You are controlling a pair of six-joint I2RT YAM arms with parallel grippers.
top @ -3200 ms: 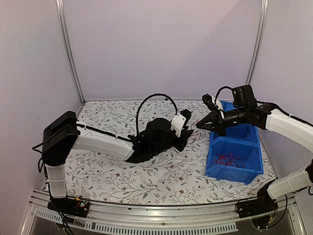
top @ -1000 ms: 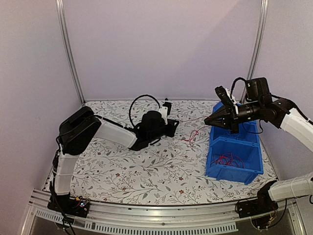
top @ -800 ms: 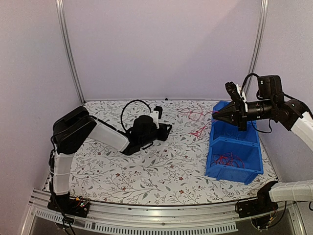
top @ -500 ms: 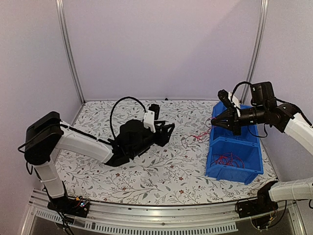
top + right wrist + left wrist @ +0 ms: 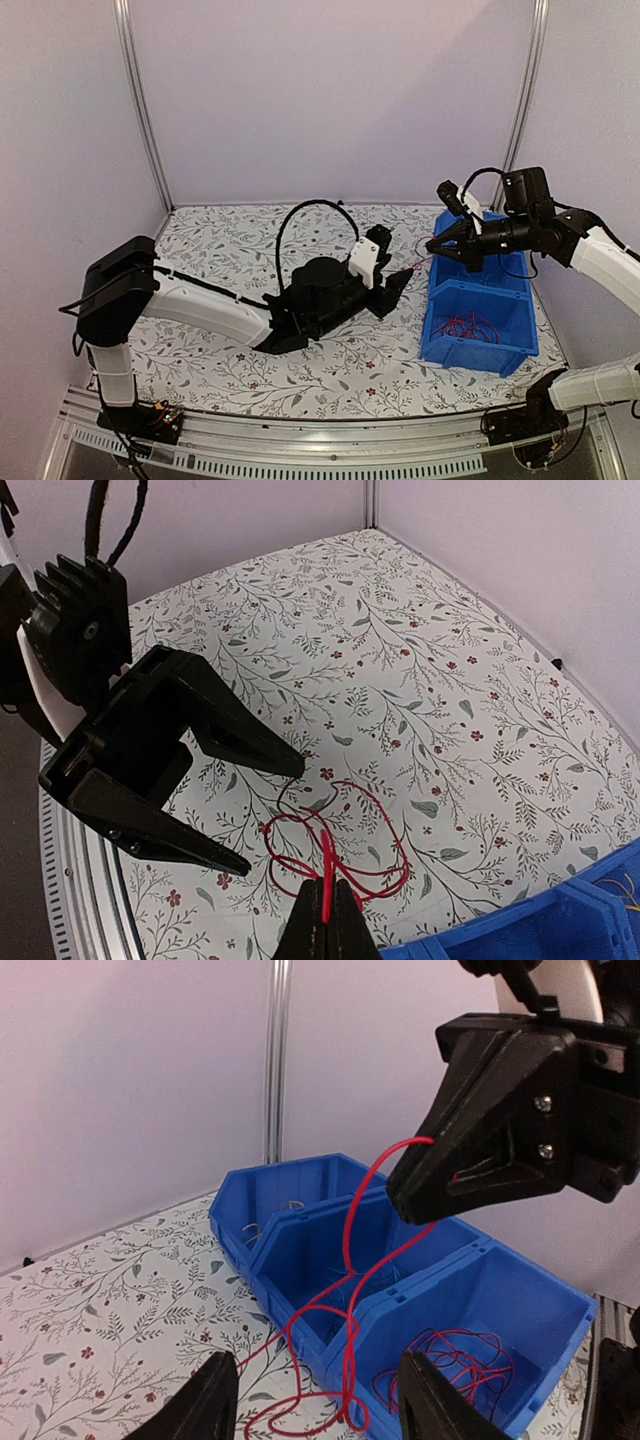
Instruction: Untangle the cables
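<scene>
A thin red cable (image 5: 412, 265) hangs from my right gripper (image 5: 432, 248) above the flowered table beside the blue bin (image 5: 480, 352). The right gripper (image 5: 322, 920) is shut on that red cable (image 5: 325, 860), whose loops hang in the air with a short dark strand. My left gripper (image 5: 395, 290) stands open just left of the loops, touching nothing. In the right wrist view the left gripper (image 5: 265, 815) has its two black fingers spread beside the loops. In the left wrist view the red cable (image 5: 348, 1260) hangs from the right gripper (image 5: 410, 1190) above the left gripper (image 5: 320, 1405).
The blue bin (image 5: 300, 1190) has several compartments; the near one holds a bunch of red wires (image 5: 465, 325), also visible in the left wrist view as red wires (image 5: 450, 1360). The bin's corner (image 5: 560, 920) shows under the right wrist. Walls and metal posts enclose the table.
The left gripper opened, drew back left, then moved right to the cable loops. The right gripper swung up and back, then came down and left with the red cable.
</scene>
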